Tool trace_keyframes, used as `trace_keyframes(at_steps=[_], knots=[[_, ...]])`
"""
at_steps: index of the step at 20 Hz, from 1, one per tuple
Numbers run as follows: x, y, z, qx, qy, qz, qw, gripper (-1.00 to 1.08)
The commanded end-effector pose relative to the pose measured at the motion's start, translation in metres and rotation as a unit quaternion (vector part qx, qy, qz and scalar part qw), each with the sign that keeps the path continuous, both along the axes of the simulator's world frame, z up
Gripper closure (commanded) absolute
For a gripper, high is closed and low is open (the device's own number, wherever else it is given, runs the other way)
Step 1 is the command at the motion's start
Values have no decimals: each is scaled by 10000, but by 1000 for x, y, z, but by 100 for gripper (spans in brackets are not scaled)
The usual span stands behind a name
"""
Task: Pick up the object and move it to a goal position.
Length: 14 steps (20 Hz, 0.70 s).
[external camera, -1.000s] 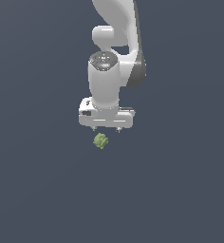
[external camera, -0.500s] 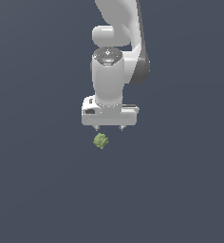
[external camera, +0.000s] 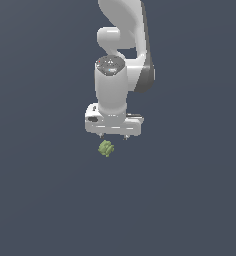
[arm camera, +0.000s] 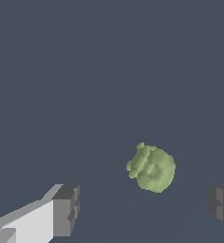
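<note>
One olive-green knobbly object [external camera: 106, 148] lies on the plain dark grey floor [external camera: 40, 200], the only loose thing in either view. In the exterior view it sits just below the white gripper [external camera: 113, 136] and slightly toward the exterior view's left of the gripper's middle, apart from it and not touched by any finger. One white Panda arm [external camera: 122, 55] comes down from the top of that view, its wrist pointing straight down at the floor. The wrist view shows the object [arm camera: 152, 168] as a rounded lump with small bumps along one side, lying between two dark grey fingertips [arm camera: 66, 210], nearer to one than the other. The jaws are spread wide and hold nothing. The floor carries no other item.
</note>
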State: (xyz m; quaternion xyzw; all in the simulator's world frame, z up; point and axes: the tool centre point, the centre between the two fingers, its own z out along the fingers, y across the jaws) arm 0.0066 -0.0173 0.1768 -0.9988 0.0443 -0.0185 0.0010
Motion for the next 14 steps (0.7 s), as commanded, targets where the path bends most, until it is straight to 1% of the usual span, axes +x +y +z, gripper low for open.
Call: trace_keyframes(at_steps=[1,6,10,14], knots=[[-2,-4,-8,15,20,-236,9997,-92],[-8,-14,-29,47,70,-894,9960,-92],[-15,-24,-49,60,114,-1510,9885,-92],[-21,-32,-64,60,145,-1997,9797,-92]])
